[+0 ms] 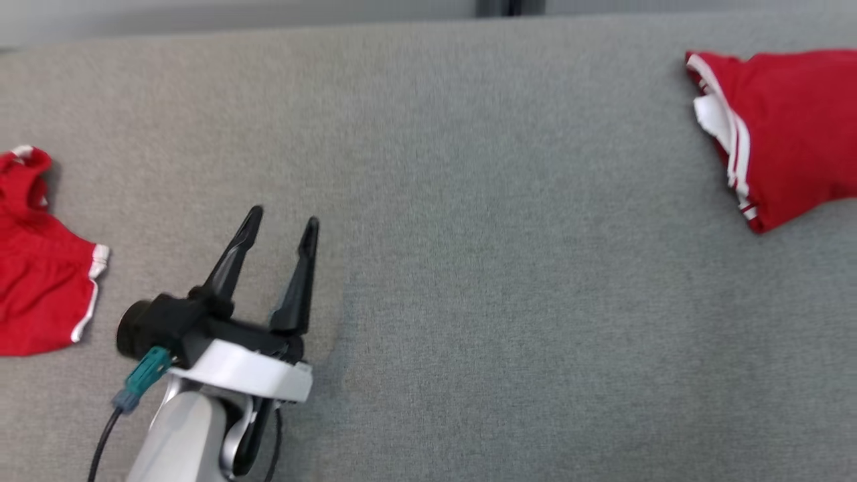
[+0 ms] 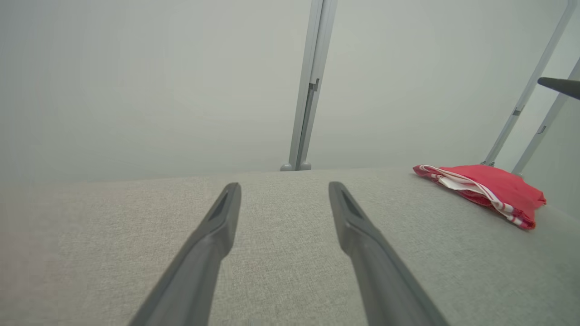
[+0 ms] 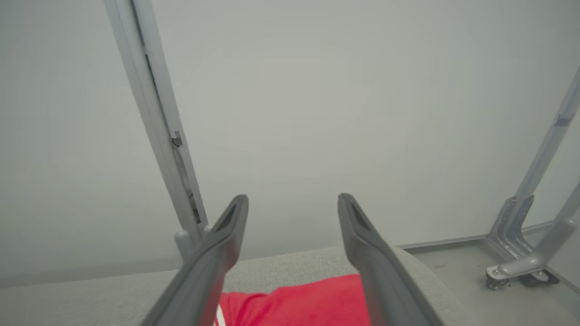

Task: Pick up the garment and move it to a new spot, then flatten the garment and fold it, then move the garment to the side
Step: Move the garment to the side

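Grey woven fabric covers the broad surface (image 1: pixel 509 281), which fills most of the head view and is bare across its middle. Behind it stands a pale, plain wall (image 2: pixel 136 81), crossed by an upright metal post (image 2: pixel 310 86) that meets the surface's far edge. A folded red garment (image 1: pixel 783 127) with white stripes along its edge lies at the far right of the surface, its striped side turned towards the middle. The left wrist view shows it as a low, flat bundle near the far right edge. A second red garment (image 1: pixel 37 281) with white trim lies loose and rumpled at the left edge of the head view, well apart from the folded one. The left tool (image 1: pixel 282 216) hangs over the surface at the lower left, just beside that rumpled garment. Its two dark fingers are spread wide with nothing between them, and they point towards the far edge. The right tool (image 3: pixel 292 198) is over the folded garment, which shows red between and below its fingers. Those fingers are likewise spread apart and grip nothing. One dark finger (image 2: pixel 562 86) juts in from the right edge of the left wrist view, above the folded garment. Grey frame legs (image 3: pixel 521 267) stand on the floor beyond the surface's right end. A teal connector (image 1: pixel 144 378) with a black cable sits on the left wrist.
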`<state>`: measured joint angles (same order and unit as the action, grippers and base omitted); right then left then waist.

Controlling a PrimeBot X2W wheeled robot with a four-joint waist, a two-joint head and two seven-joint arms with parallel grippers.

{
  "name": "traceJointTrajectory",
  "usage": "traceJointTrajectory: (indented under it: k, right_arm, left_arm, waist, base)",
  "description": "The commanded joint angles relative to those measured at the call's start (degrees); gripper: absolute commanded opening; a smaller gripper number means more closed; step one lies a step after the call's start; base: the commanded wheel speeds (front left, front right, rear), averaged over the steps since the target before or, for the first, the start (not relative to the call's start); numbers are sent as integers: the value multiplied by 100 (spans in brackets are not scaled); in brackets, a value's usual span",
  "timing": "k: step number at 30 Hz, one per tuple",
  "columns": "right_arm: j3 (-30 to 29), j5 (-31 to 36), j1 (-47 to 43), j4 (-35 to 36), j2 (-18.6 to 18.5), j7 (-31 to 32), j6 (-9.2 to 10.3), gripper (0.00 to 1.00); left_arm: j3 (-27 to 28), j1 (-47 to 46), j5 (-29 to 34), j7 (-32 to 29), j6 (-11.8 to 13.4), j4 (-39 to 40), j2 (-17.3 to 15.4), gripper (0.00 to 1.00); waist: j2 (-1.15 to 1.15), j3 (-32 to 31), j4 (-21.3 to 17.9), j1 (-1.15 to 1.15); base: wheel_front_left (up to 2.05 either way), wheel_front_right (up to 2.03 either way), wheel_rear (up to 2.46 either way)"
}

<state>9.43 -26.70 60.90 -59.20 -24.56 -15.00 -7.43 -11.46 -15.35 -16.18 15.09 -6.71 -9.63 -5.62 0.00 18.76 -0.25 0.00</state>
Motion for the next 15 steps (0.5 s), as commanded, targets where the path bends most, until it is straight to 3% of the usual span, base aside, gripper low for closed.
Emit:
traceJointTrajectory:
  k: [1,7,15]
  right_arm:
    - [88,-77,-327,268,63,-23,-12,100]
    - [311,-310,-1248,1150,188,-23,-12,100]
    - [30,-465,-2543,2196,209,-23,-12,100]
  left_arm:
    - [129,193,-48,8,38,12,-72,100]
    - [431,697,-86,8,150,107,-162,100]
    - [624,1185,-155,8,274,264,-174,100]
  waist:
    - [0,-519,-34,0]
    - [0,-1122,-89,0]
    - [0,-1560,-134,0]
  base:
    - [0,0,0]
    - [0,0,0]
    - [0,0,0]
